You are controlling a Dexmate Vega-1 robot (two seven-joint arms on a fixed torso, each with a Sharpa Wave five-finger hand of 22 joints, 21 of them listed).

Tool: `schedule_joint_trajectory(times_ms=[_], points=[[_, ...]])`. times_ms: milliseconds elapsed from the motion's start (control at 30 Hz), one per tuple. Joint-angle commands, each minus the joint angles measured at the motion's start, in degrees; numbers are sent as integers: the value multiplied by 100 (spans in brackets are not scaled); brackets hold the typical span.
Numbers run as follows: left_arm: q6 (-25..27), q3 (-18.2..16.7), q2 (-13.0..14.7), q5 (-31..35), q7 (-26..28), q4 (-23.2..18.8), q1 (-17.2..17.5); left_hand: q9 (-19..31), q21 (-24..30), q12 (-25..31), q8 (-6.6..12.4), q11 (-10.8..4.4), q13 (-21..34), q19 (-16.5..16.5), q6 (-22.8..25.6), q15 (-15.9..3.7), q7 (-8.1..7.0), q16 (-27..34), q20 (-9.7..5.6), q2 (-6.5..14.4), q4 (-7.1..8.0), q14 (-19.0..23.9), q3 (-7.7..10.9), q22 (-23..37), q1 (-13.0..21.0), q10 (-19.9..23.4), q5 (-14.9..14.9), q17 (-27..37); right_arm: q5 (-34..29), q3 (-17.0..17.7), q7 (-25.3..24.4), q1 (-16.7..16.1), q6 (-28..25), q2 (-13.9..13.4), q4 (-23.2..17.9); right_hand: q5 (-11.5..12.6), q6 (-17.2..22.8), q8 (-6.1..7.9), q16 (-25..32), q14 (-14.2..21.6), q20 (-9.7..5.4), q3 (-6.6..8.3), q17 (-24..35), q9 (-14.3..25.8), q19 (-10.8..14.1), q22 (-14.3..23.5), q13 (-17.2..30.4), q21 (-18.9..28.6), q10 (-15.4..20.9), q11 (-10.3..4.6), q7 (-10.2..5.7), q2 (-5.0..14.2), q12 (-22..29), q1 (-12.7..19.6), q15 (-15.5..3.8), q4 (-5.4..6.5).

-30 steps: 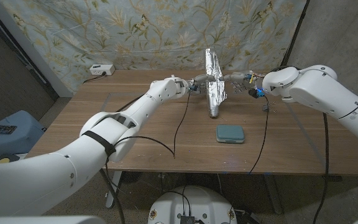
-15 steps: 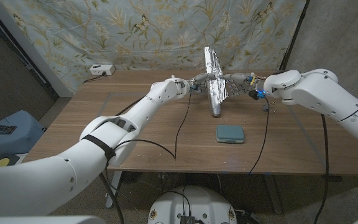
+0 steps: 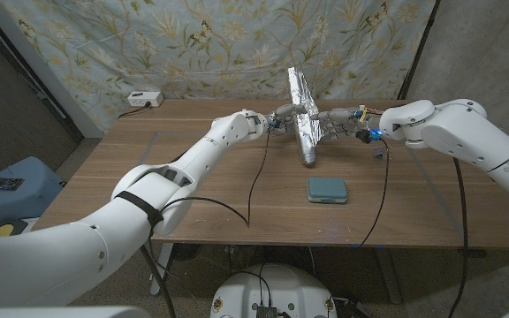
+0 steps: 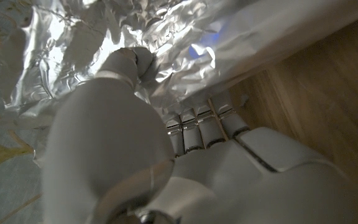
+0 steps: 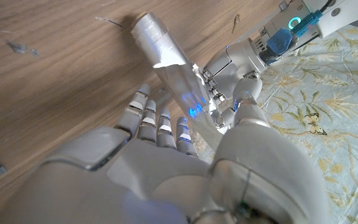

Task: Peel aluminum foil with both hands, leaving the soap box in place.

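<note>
Soft, even room light falls on the table point(image 3: 193, 190). The foil point(image 4: 185, 37) glares white, and the left hand point(image 4: 166, 168) close before it is blurred.

No legible text, label, brand, number or sign in any of the three views. Aluminum foil point(image 3: 305, 110), held in the left hand point(image 3: 283, 117), beside the open right hand point(image 3: 336, 118): crinkled silver only, no print. Soap box point(image 3: 327, 189), lying nearer the robot than both hands: plain teal lid, unmarked. White wall-socket box point(image 3: 144, 98), at the table's far edge well out beyond the left hand: possibly bears small marks, too small to read.
</note>
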Motion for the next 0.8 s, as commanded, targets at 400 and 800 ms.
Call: schedule_joint_trajectory(times_ms=[400, 800], points=[[76, 51, 8, 26, -362, 252, -243, 281, -2, -20, 477, -622, 12, -16, 625, -599, -569, -24, 25, 331, 13, 600, 227, 22, 213, 627, 50, 28, -274, -458, 228, 388, -257, -102, 39, -481, 304, 56, 75, 272, -42, 330, 24, 25, 311, 32, 19, 47, 289, -2, 474, 188, 20, 1741, -44, 9], [227, 3, -3, -84, -174, -76, -86, 296, -2, -27, 471, -626, 12, -10, 646, -599, -556, -38, 27, 329, 9, 609, 230, 19, 211, 657, 69, 42, -667, -823, 302, 684, -517, 52, 136, -599, 462, 94, 119, 390, -98, 318, 34, 34, 420, 36, 34, 67, 441, -19, 468, 182, 61, 1904, -144, 44]])
